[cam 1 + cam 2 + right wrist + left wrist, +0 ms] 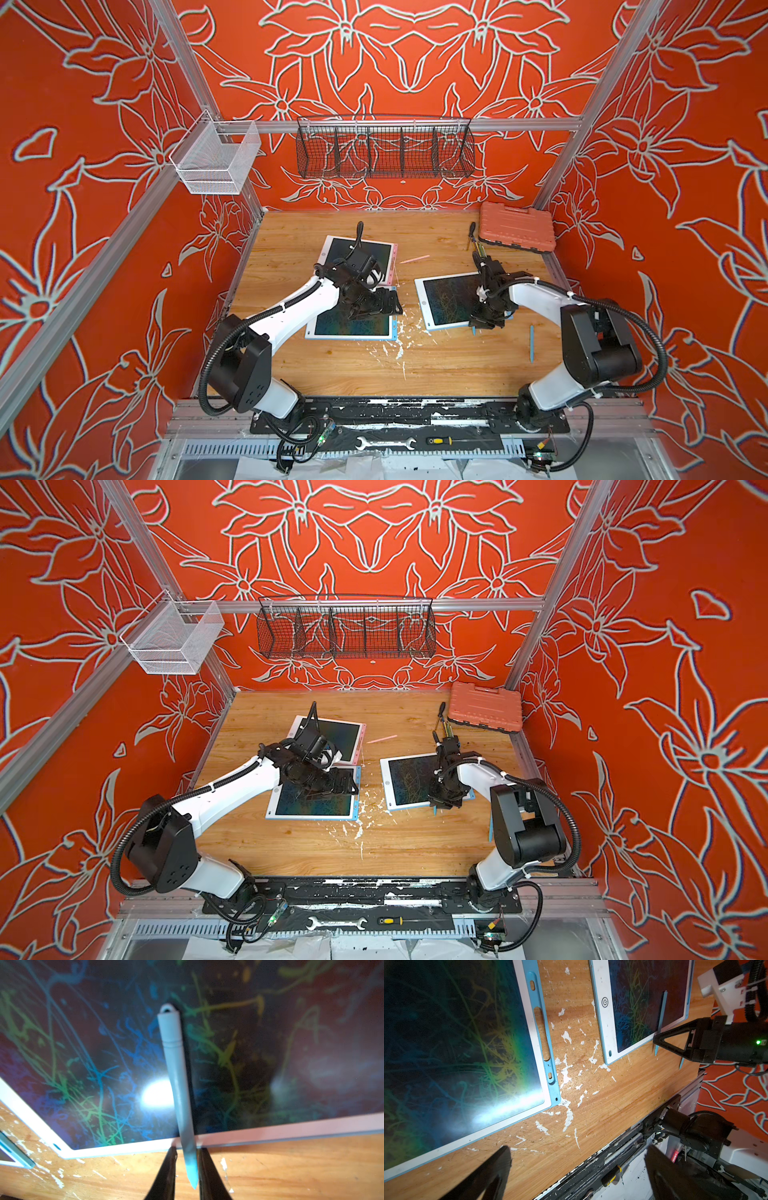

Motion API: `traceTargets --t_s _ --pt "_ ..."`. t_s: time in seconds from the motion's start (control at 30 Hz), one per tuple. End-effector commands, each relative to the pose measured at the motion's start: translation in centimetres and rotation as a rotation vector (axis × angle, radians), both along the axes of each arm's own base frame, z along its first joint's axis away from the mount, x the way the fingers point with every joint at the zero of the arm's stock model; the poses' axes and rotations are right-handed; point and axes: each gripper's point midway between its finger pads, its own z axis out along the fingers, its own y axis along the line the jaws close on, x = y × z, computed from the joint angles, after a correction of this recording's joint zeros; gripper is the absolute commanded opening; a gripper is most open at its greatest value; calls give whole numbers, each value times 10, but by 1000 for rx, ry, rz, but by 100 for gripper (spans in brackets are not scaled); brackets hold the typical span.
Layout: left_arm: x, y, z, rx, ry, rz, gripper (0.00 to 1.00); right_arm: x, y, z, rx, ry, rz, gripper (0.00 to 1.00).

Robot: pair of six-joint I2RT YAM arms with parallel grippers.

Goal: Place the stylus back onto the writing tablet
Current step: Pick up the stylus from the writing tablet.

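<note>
Stylus fills the right wrist view: a slim pale-blue stick lying across the near rim of the writing tablet. Its cap end rests on the dark scribbled screen and its pointed tip hangs out over the wooden table. The right gripper brackets it just behind the tip, its two black fingers set narrow. A sliver of gap seems to show on one side, so I cannot tell whether the pinch is made. The stick looks light, stiff and smooth, and it tapers there. A hold that far forward would probably let it pivot or squirt out. The even barrel nearer the middle seems the safer spot.

The left wrist view shows the same stick side-on, with one finger of the right gripper crossing over it at the tablet's near rim. A second blue stylus peeks out on bare wood. The left gripper stands wide and empty. The left tablet has a vacant side slot.

In both top views the writing tablet lies right of centre, with the right gripper low over its near edge and only the blue tip showing beneath. The second blue stylus lies on the table to its right, apart. A pink stylus lies farther back, beside a far tablet.
</note>
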Motion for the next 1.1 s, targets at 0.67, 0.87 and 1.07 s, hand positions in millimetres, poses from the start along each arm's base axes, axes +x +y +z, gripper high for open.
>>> traceTargets --t_s 0.67,0.87,1.07 --pt "-3 2 1 5 0 7 98 -13 -4 -9 -24 54 29 6" --pt "-4 2 1 8 -1 7 98 -15 -5 -9 -31 53 26 4" --pt "-4 3 1 11 -3 6 98 -14 -4 -5 -34 38 34 0"
